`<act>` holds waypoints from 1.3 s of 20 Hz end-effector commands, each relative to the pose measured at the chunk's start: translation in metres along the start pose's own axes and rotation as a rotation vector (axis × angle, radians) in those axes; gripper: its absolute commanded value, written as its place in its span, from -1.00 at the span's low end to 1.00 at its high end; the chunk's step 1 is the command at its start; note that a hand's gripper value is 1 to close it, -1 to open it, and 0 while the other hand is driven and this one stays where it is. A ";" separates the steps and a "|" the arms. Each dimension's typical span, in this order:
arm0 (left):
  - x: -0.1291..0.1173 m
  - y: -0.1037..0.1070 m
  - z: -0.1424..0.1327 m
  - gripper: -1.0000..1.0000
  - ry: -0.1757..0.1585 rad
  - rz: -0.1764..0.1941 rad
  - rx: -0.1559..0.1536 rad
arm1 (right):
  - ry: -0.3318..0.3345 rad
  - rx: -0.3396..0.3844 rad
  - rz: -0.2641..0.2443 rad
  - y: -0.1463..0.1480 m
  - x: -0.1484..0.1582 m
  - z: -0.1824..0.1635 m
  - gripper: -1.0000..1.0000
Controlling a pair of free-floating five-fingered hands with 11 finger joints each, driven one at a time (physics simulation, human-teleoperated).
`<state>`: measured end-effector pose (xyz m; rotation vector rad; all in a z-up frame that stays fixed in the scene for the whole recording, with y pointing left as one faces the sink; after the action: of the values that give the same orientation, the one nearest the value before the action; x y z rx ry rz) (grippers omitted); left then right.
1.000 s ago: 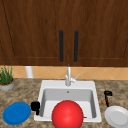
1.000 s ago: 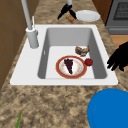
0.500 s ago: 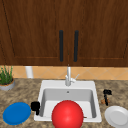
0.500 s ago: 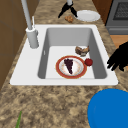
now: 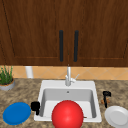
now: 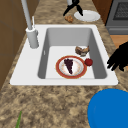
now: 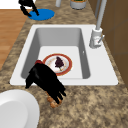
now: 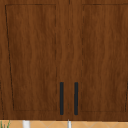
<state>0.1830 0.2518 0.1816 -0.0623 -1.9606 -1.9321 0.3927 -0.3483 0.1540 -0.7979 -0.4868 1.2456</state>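
Observation:
My right hand [image 5: 106, 96] hangs over the counter right of the sink [image 5: 67, 84], fingers straight and pointing down. In the right side view its fingertips [image 7: 58, 96] reach a small brown pastry [image 7: 52, 103] lying beside a white plate [image 7: 17, 110]. The left side view shows this hand [image 6: 73, 5] above the pastry [image 6: 68, 18]. My left hand [image 5: 35, 106] hovers by the sink's left rim next to a blue plate [image 5: 16, 113], fingers relaxed and spread [image 6: 119, 59]. Inside the basin lie a red-rimmed plate [image 6: 60, 71] with a bunch of dark grapes, a red apple [image 6: 88, 62] and a brown bun [image 6: 82, 50].
The faucet [image 5: 68, 76] stands at the sink's back rim. A potted plant [image 5: 6, 79] and a tall white cylinder [image 5: 29, 72] sit at the back left. The wall cabinet's doors are shut, with two dark handles [image 8: 61, 98]. A stove [image 6: 120, 12] adjoins the counter's right end.

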 end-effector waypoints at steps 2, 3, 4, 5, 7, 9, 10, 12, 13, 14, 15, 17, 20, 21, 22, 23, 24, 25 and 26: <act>0.000 0.000 0.000 0.00 0.000 0.000 0.000 | -0.005 -0.006 -0.007 0.000 0.007 -0.015 -1.00; 0.000 0.000 0.000 0.00 0.000 0.000 0.000 | -0.003 -0.005 -0.003 0.002 0.006 -0.018 -1.00; 0.000 0.000 0.000 0.00 0.000 0.000 0.000 | -0.001 -0.005 0.000 0.004 0.007 -0.023 -1.00; 0.000 0.000 0.000 0.00 0.000 0.000 0.000 | 0.000 -0.011 0.001 0.005 0.008 -0.027 -1.00; 0.000 0.000 0.000 0.00 0.000 0.000 0.000 | 0.001 -0.012 0.007 0.005 0.010 -0.036 -1.00; 0.000 0.000 0.000 0.00 0.000 0.000 0.000 | 0.000 -0.008 0.010 0.009 0.011 -0.042 -1.00; 0.000 0.000 0.000 0.00 0.000 0.000 0.000 | -0.003 -0.014 0.009 0.014 0.009 -0.046 -1.00; 0.000 0.000 0.000 0.00 0.000 0.000 0.000 | -0.001 -0.051 -0.008 0.023 0.007 -0.052 -1.00; 0.000 0.000 0.000 0.00 0.000 0.000 0.000 | -0.002 -0.068 -0.017 0.028 0.007 -0.058 -1.00; 0.000 0.000 0.000 0.00 0.000 0.000 0.000 | -0.001 -0.095 -0.022 0.038 0.005 -0.060 -1.00; 0.000 0.000 0.000 0.00 0.000 0.000 0.000 | 0.002 -0.123 -0.027 0.045 0.003 -0.060 -1.00; 0.000 0.000 0.000 0.00 0.000 0.000 0.000 | 0.001 -0.144 -0.041 0.051 0.000 -0.060 -1.00; 0.000 0.000 0.000 0.00 0.000 0.000 0.000 | 0.008 -0.156 -0.047 0.052 0.005 -0.063 -1.00; 0.000 0.000 0.000 0.00 0.000 0.000 0.000 | 0.020 -0.152 -0.043 0.051 0.008 -0.067 -1.00; 0.000 0.000 0.000 0.00 0.000 0.000 0.000 | 0.031 -0.153 -0.037 0.050 0.012 -0.066 1.00; 0.000 0.000 0.000 0.00 0.000 0.000 0.000 | 0.043 -0.151 -0.012 0.048 0.015 -0.066 1.00; 0.000 0.000 0.000 0.00 0.000 0.000 0.000 | 0.054 -0.160 -0.017 0.044 0.016 -0.062 1.00; 0.000 0.000 0.000 0.00 0.000 0.000 0.000 | 0.061 -0.170 -0.019 0.041 0.017 -0.059 1.00; 0.000 0.000 0.000 0.00 0.000 0.000 0.000 | 0.067 -0.192 -0.026 0.039 0.014 -0.051 1.00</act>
<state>0.1830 0.2518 0.1816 -0.0623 -1.9606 -1.9321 0.4218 -0.3480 0.1082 -0.9343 -0.5571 1.1809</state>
